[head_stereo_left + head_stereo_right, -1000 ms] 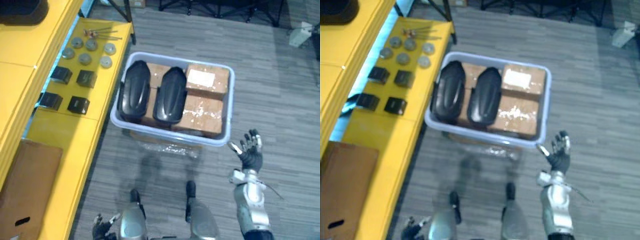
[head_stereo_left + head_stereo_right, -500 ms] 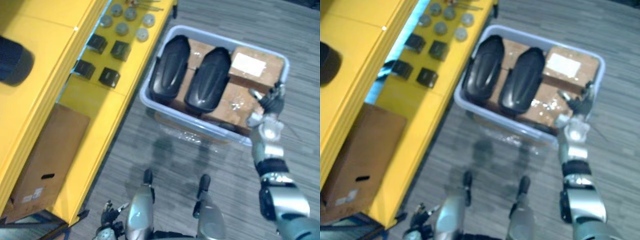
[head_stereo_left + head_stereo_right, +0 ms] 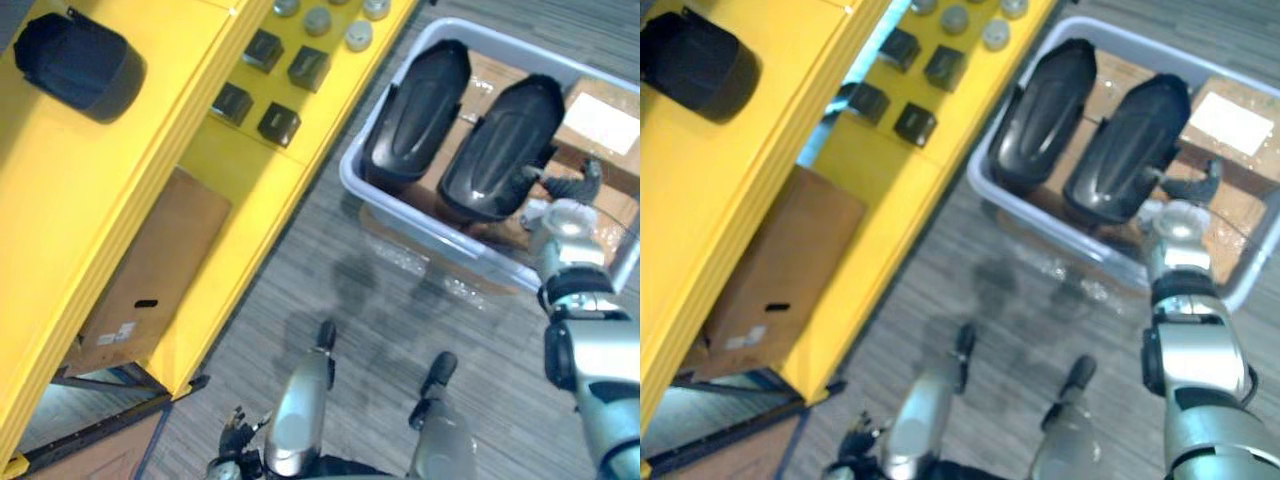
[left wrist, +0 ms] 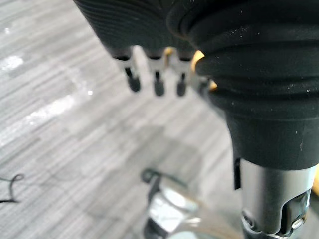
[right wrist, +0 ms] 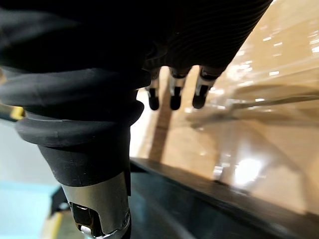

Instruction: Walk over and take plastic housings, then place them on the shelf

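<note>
Two glossy black plastic housings lie side by side in a pale blue bin (image 3: 398, 214) on the floor, the left one (image 3: 415, 108) and the right one (image 3: 498, 148). My right hand (image 3: 563, 196) reaches over the bin's near rim, just beside the right housing. In the right wrist view its fingers (image 5: 174, 95) hang straight over the brown boxes, with the housing's dark edge (image 5: 199, 214) below and nothing held. My left hand (image 3: 236, 442) hangs low by my side, its fingers (image 4: 157, 83) relaxed above the grey floor. A third black housing (image 3: 78, 64) rests on the yellow shelf's upper level.
Brown cardboard boxes (image 3: 606, 118) fill the bin under and beside the housings. The yellow shelf (image 3: 200, 150) runs along my left. Its lower level holds small black boxes (image 3: 262, 86), grey discs (image 3: 320, 18) and a flat cardboard box (image 3: 150, 265).
The camera has swung, so the bin now sits at the upper right. My right hand has moved down from beside the bin to over its rim, next to the right housing.
</note>
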Controlling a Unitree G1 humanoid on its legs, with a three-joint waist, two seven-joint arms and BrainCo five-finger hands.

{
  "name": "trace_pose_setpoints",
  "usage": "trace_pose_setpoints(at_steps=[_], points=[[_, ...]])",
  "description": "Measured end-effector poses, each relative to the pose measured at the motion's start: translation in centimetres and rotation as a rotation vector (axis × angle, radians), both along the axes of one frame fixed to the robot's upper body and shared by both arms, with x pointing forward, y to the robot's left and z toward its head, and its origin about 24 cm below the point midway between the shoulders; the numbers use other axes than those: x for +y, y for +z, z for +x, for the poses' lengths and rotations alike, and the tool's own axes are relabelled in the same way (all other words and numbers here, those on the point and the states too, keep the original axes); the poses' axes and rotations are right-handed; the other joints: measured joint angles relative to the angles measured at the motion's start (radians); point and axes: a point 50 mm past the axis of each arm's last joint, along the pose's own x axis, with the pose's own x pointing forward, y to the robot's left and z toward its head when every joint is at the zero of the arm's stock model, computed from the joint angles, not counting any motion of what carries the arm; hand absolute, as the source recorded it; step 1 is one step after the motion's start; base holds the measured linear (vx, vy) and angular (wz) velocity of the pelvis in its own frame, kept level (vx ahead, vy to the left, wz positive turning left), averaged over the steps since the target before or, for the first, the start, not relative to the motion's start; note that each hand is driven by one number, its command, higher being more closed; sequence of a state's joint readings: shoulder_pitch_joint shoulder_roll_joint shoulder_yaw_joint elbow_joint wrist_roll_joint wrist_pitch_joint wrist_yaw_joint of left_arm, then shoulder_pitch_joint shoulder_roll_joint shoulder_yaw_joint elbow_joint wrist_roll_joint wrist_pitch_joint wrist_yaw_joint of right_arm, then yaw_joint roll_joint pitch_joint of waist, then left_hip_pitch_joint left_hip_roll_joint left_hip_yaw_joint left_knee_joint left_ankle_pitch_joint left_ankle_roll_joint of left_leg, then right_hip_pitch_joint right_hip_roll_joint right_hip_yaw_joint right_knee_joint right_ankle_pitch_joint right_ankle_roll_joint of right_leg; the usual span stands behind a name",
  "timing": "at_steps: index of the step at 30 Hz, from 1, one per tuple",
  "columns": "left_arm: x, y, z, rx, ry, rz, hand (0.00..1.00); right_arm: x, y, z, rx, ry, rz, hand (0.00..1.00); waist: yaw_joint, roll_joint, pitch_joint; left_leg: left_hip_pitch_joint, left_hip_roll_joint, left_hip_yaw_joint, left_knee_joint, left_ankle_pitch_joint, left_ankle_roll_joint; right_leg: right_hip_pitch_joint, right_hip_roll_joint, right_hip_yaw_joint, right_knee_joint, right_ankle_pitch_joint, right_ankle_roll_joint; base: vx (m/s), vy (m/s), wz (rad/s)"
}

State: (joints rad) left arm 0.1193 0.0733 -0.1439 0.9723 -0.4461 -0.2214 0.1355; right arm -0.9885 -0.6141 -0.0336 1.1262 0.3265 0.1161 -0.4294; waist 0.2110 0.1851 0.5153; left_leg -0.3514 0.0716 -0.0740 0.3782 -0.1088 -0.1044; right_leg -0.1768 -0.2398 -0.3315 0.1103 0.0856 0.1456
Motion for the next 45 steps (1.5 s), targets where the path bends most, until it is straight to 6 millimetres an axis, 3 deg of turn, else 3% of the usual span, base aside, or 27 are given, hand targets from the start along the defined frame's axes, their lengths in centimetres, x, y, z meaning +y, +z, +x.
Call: trace_pose_setpoints(at_steps=[1,5,9,14,19,30,35,38,43,44,45], points=[[-0.1,-0.1,-0.1,0.004,0.004,-0.006,0.00,-0.1,0.0,0.0,0.021,-0.004,-0.006,1.00,0.001,0.001,-0.001,0.000,-0.002,0.000,-0.001,0.001,0.000,-0.003,-0.003,0.000,0.006,-0.007,-0.006,-0.04,0.002,0.06],[-0.4,-0.4,-0.8,0.037,-0.009,-0.012,0.00,-0.8,0.6,-0.3,0.107,-0.052,-0.019,1.00,0.007,0.003,-0.002,-0.005,-0.008,-0.001,-0.003,0.002,0.001,-0.014,-0.014,-0.008,0.022,-0.013,-0.006,0.00,0.005,0.03],[-0.6,-0.4,-0.7,0.028,-0.033,-0.009,0.00,-2.8,0.2,-1.6,0.232,-0.132,-0.066,1.00,0.020,0.009,-0.006,-0.014,-0.015,-0.018,-0.001,0.005,0.004,-0.014,-0.024,-0.030,0.037,-0.018,0.002,0.03,0.007,0.13],[-0.6,-0.4,-0.7,0.024,-0.021,-0.017,0.00,-3.9,-0.7,-2.6,0.378,-0.162,-0.107,1.00,0.027,0.010,-0.007,-0.016,-0.015,-0.035,-0.004,0.007,0.001,-0.015,-0.026,-0.052,0.063,-0.040,0.003,0.03,-0.011,0.11],[-1.1,-0.3,-0.6,0.023,-0.054,-0.021,0.00,-4.7,-1.9,-3.5,0.566,-0.144,-0.206,1.00,0.032,0.038,-0.026,-0.016,-0.021,-0.044,-0.007,0.007,0.001,-0.021,-0.040,-0.060,0.091,-0.058,0.006,0.01,-0.007,0.07],[-0.9,1.1,1.6,-0.091,-0.091,0.003,0.00,-5.1,-1.7,-3.4,0.498,-0.117,-0.355,1.00,0.027,0.039,-0.027,-0.026,-0.014,-0.042,-0.007,0.012,-0.001,-0.030,-0.032,-0.060,0.084,-0.054,0.005,0.00,-0.001,0.00],[-0.3,2.2,2.7,-0.159,-0.066,0.039,0.00,-4.9,-0.9,-3.1,0.439,-0.116,-0.512,1.00,0.017,0.016,-0.011,-0.030,0.008,-0.027,-0.002,0.009,-0.004,-0.030,-0.010,-0.050,0.068,-0.043,-0.001,0.01,-0.018,-0.10],[0.5,2.9,2.8,-0.192,-0.058,0.105,0.00,-4.6,-0.4,-3.0,0.373,-0.125,-0.582,1.00,-0.001,-0.012,0.008,-0.016,0.020,-0.018,-0.009,0.009,-0.004,-0.025,0.001,-0.039,0.060,-0.036,-0.005,0.01,-0.023,-0.15],[1.7,4.7,3.4,-0.247,-0.208,0.450,0.00,-3.4,-1.1,-3.3,0.308,-0.124,-0.709,1.00,-0.027,-0.060,0.016,0.070,0.040,0.019,-0.066,0.017,-0.015,0.027,0.019,-0.017,0.027,-0.031,-0.011,0.02,-0.029,-0.19],[2.4,5.4,3.8,-0.262,-0.254,0.557,0.00,-2.6,-0.9,-3.1,0.261,-0.125,-0.725,1.00,-0.036,-0.073,0.015,0.083,0.048,0.028,-0.079,0.020,-0.020,0.035,0.030,-0.010,0.010,-0.025,-0.018,0.02,-0.047,-0.21],[3.0,7.3,5.4,-0.354,-0.201,0.604,0.00,-2.1,-1.0,-3.3,0.220,-0.127,-0.745,1.00,-0.038,-0.088,0.010,0.096,0.057,0.033,-0.096,0.027,-0.027,0.041,0.040,-0.006,-0.003,-0.019,-0.022,0.02,-0.052,-0.22]])
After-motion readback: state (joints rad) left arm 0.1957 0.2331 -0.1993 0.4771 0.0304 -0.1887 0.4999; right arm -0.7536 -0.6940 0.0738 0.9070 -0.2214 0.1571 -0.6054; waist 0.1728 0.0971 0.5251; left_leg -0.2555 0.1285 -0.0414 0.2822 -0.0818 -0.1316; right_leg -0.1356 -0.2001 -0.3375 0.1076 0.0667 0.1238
